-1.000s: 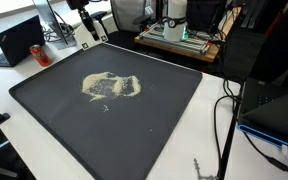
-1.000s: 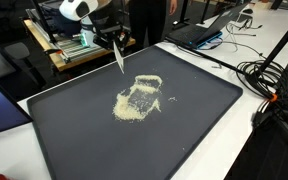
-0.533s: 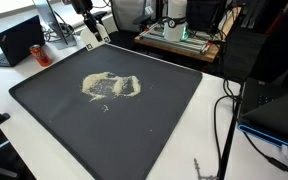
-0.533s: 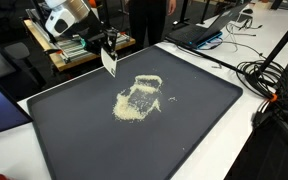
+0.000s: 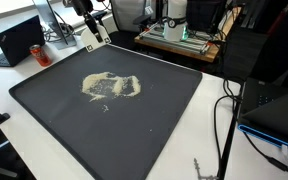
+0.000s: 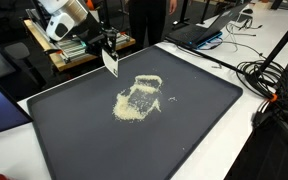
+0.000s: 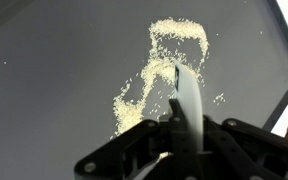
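Currently the gripper (image 6: 107, 42) hangs above one edge of the black mat (image 6: 189, 130), its fingers pressed tight on a thin white scraper (image 6: 111, 63) (blade pointing down, clear of the surface). Pale grains (image 6: 135, 98) lie in a loose patch near the mat's middle, apart from the blade; the wrist view shows them beyond its tip.

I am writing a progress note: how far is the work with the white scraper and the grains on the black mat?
Done: the hand is shut on the white scraper. In hand: it holds the scraper in the air near the edge of the black mat, apart from the grains. Left: the grains lie in a loose patch mid-mat with strays around; nothing looks gathered yet.
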{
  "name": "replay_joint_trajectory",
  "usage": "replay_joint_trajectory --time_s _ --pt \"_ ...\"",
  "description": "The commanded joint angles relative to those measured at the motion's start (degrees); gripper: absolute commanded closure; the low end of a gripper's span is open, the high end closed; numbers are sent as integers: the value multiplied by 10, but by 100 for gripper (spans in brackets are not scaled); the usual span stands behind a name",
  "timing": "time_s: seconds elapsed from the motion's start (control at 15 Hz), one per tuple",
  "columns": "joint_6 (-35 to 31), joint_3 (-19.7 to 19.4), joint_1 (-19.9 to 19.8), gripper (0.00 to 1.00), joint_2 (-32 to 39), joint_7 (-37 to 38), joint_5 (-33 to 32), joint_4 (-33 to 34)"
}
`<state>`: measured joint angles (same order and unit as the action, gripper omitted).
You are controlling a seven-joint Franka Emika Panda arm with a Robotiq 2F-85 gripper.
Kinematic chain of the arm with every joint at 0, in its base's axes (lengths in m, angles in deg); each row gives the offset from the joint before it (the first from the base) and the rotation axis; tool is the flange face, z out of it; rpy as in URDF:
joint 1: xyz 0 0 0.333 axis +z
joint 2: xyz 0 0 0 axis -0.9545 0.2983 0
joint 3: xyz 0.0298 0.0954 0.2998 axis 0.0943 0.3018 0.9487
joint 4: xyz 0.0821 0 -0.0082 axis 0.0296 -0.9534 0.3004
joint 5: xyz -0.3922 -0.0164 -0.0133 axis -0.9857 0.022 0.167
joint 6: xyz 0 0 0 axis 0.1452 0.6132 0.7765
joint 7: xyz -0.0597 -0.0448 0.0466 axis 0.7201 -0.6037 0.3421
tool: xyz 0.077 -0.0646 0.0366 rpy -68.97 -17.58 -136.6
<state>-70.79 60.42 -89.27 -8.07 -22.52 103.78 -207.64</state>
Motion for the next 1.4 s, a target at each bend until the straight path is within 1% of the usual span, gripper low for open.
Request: replay_joint_trajectory --time_s 0.0,0.27,0.4,0.53,0.8,1.07,1.33 --pt "24 -8 -30 99 0 -96 83 -18" --pt "32 -17 -48 99 1 -183 159 -37" --pt "53 -22 -56 99 1 -225 196 -42" --pt "71 -28 -58 99 1 -252 218 -44" --pt "106 -36 -56 99 1 -285 239 -46" --pt "118 -37 -50 99 4 -295 237 -48" --pt "143 -36 -52 99 14 -309 258 -53"
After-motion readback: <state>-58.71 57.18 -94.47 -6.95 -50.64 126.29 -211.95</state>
